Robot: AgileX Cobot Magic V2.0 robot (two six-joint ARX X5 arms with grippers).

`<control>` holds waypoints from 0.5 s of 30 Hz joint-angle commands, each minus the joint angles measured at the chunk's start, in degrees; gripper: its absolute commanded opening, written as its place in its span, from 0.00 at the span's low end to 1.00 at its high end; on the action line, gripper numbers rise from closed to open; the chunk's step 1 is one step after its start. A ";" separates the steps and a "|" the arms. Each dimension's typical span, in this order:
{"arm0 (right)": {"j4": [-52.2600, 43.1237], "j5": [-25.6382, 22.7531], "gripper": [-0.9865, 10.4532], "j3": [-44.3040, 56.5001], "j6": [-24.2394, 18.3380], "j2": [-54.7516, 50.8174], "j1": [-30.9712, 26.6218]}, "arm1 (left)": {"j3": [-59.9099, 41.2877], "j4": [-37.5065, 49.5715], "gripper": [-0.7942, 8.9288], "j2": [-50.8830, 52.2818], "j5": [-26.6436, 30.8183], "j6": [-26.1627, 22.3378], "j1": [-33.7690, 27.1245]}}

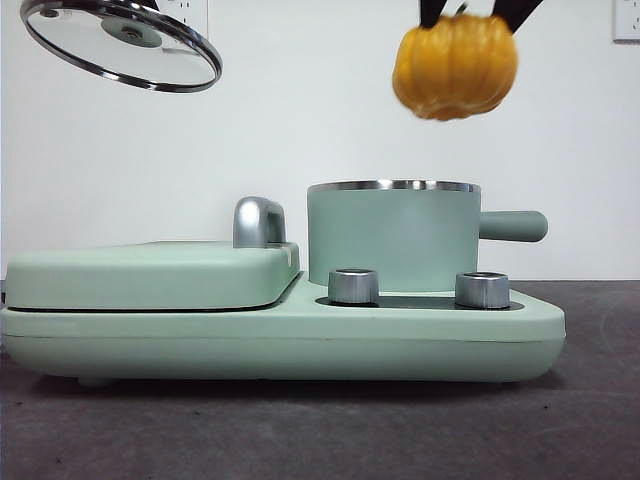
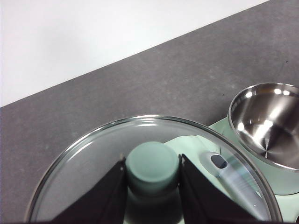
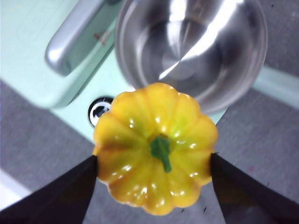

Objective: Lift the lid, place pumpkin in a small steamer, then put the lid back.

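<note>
The glass lid hangs tilted high at the upper left, and my left gripper is shut on its mint-green knob. The yellow-orange pumpkin is held in the air above the small steamer, a little to its handle side. My right gripper is shut on the pumpkin, stem up. The steamer stands uncovered on the cooker base, its bare steel inside showing below the pumpkin in the right wrist view and also in the left wrist view as the steamer bowl.
The wide mint-green cooker base carries two silver knobs in front of the steamer. A flat griddle cover with a steel handle fills its left half. The steamer's side handle points right.
</note>
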State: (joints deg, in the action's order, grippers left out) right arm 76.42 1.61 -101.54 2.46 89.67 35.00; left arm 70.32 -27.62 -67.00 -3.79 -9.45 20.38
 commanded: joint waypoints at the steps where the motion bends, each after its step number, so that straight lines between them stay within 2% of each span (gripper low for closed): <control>1: -0.68 -0.15 0.37 -3.87 -1.99 4.33 -0.35 | 1.07 1.84 0.09 0.44 -0.07 -0.11 0.24; 15: -6.05 -0.44 0.37 -13.73 -4.13 20.33 -2.93 | 1.07 1.88 0.09 0.44 -0.07 -0.11 0.24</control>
State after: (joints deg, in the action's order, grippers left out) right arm 70.78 1.30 -113.54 -0.86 108.66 31.77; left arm 70.32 -27.62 -67.00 -3.79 -9.45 20.38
